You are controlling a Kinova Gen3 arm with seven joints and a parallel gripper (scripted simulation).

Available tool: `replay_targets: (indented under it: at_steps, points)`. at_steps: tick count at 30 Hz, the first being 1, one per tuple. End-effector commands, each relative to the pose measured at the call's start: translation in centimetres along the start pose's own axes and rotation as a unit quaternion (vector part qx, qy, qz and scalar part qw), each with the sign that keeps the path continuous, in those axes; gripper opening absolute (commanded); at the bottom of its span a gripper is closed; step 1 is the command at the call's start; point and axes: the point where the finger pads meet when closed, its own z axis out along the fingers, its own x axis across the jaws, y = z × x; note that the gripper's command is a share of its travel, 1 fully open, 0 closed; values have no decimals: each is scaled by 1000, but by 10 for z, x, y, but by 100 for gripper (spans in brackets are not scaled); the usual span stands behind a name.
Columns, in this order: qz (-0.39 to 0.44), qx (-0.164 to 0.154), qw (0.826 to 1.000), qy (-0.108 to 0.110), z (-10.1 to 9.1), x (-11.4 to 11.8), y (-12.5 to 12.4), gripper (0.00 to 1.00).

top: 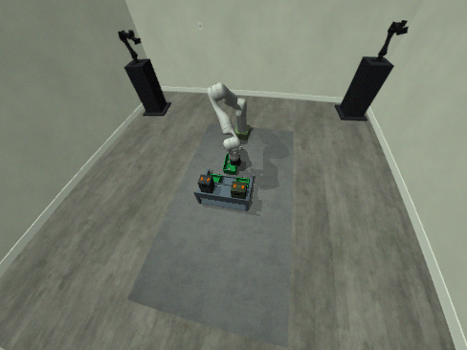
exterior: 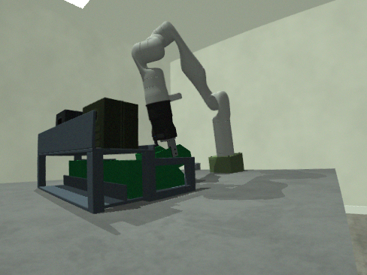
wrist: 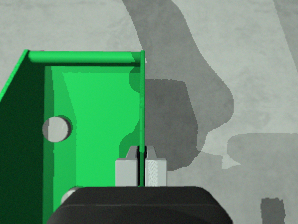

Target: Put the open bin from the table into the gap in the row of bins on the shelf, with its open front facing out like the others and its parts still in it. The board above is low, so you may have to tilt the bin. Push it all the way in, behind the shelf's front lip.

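We have the claw [wrist: 141, 156] clamped on the thin side wall of the green bin [wrist: 95, 125]. The bin hangs tilted at mid-frame in the exterior view, its long axis pointing left into the shelf [exterior: 95, 180] gap.

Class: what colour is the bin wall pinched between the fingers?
Bright green bin; clearest in the wrist view.

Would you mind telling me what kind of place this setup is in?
Probably a robot test room: bare walls, an arm on a grey mat, two small black robot arms on black pedestals in the corners, and a small shelf of green bins.
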Motion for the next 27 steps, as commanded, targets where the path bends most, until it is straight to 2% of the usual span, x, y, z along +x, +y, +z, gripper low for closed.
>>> replay_targets:
  at_steps: [1, 27]
  points:
    - [0, -1, 1000, 0, -1, 0, 0, 0]
    - [0, -1, 1000, 0, -2, 0, 5, 0]
